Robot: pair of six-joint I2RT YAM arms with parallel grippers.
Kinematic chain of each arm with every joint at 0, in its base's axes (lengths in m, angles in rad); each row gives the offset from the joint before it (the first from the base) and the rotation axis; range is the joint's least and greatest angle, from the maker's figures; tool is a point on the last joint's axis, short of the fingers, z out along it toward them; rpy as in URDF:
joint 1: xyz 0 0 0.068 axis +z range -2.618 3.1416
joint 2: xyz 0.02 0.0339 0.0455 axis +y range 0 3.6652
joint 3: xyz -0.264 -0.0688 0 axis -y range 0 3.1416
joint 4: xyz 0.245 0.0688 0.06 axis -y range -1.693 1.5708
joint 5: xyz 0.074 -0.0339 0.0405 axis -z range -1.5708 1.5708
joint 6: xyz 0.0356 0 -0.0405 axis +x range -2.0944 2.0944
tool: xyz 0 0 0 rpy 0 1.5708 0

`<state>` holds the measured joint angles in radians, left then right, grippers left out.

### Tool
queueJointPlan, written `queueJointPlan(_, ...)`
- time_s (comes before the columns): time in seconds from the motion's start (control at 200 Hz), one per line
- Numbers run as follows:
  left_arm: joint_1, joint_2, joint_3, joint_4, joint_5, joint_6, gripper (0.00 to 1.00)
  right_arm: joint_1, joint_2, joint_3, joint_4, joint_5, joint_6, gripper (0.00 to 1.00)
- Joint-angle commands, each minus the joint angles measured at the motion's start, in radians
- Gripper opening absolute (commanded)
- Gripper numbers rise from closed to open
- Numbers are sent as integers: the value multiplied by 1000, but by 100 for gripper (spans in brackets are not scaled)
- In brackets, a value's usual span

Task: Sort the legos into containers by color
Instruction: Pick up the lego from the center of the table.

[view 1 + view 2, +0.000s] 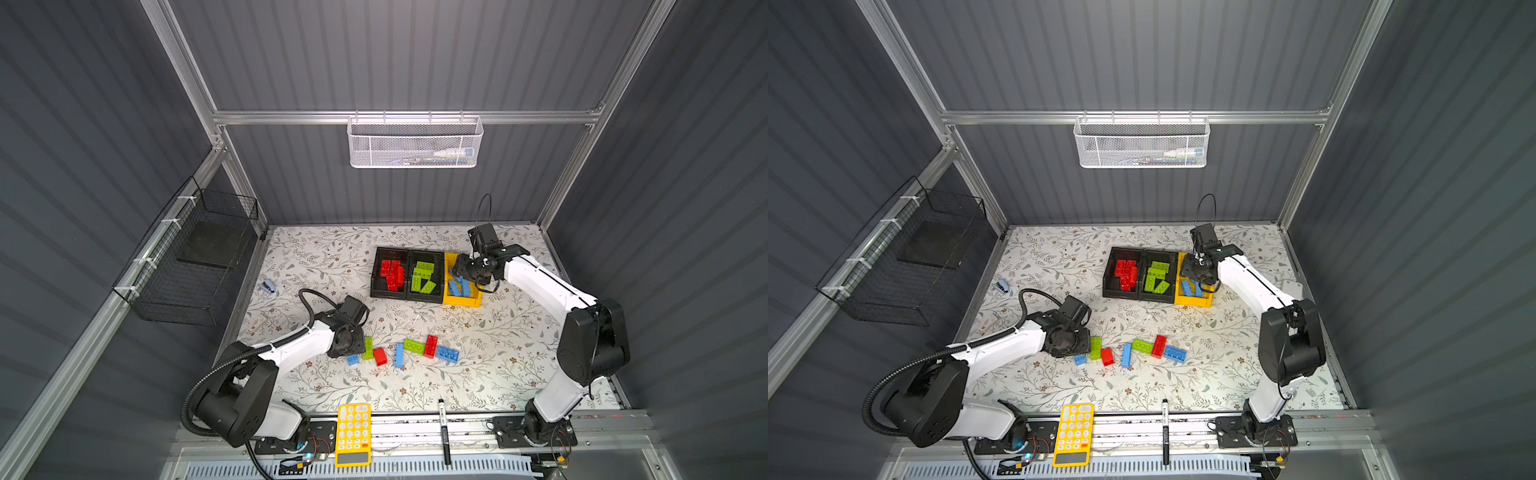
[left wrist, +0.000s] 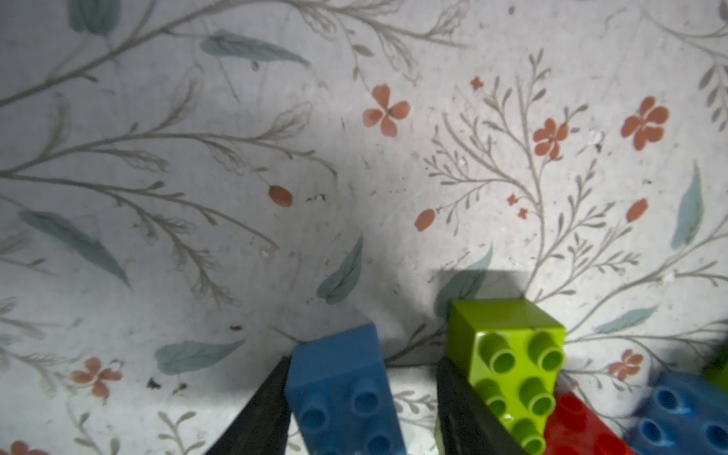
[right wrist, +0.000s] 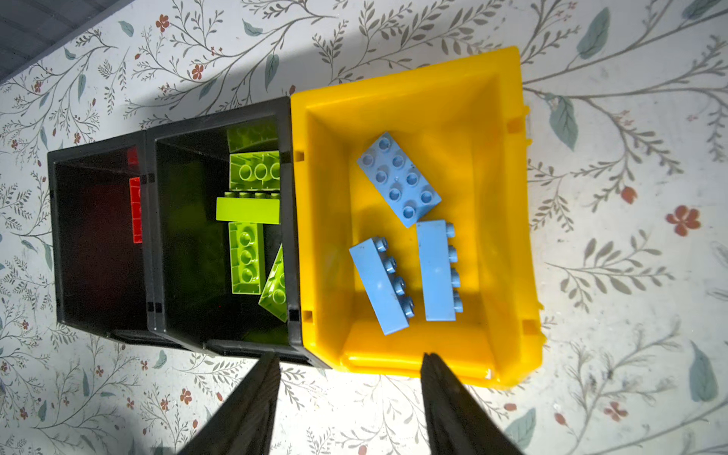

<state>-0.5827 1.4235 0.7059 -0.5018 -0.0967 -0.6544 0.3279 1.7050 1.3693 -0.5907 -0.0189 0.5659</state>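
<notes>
step in hand: looks like the left gripper (image 2: 364, 374) is going for the small blue brick (image 2: 338, 390) at the end of the loose row on the worktop (image 1: 498, 365)
left gripper: jaws partway apart and straddling that brick, not clamped; one finger is right against it, and there's a gap on the other side
watch out: the other finger sits squeezed between the blue brick and the green brick (image 2: 508, 354), which it touches or nearly touches
how I'd do it: nudge over so the blue brick is centred, close on its flat sides, then lift straight up so the green one doesn't get dragged along
left arm pose: reached low over the worktop, wrist pointing down at the row
right gripper (image 3: 350, 356): jaws apart, nothing in them
right arm pose: stretched out, hovering above the yellow bin (image 3: 500, 189)
where blues go: the yellow bin, with three blue bricks (image 3: 398, 179) in it
heads up: I'd say the right arm should clear off before the left comes over
</notes>
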Motion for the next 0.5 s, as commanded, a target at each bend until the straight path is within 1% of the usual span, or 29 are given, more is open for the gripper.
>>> queueJointPlan(0.0, 3, 27, -20, 24, 53, -40, 56, -1, -14, -29, -9, 15, -9, 59)
queueJointPlan(0.08, 3, 30, -19, 27, 54, -42, 49, -2, -17, -51, -7, 19, -5, 59)
queueJointPlan(0.325, 3, -2, 22, 0, 14, -22, 21, -4, -52, -136, 11, 33, 39, 57)
queueJointPlan(0.495, 3, -3, 97, -30, -13, 28, 13, -15, -89, -185, 4, 54, 65, 56)
